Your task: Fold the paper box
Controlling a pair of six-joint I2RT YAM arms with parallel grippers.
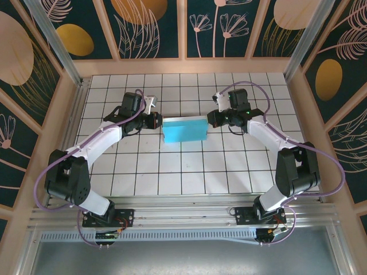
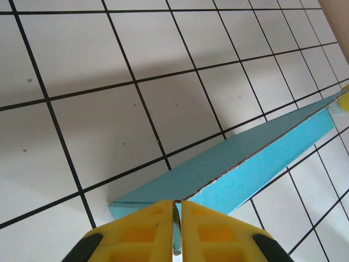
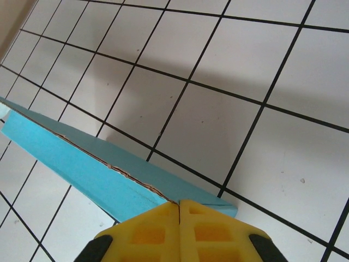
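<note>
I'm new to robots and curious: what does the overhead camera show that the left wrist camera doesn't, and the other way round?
Overhead: whole left arm and right arm, the left end effector and right end effector at opposite ends of the paper box, patterned walls. Left wrist: close up, yellow fingers pinched shut on the box's card edge. Both: the teal box, the tiled table.

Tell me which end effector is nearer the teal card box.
Neither; it's a tie. The left end effector pinches the left end of the teal card box, the right end effector its right end.
</note>
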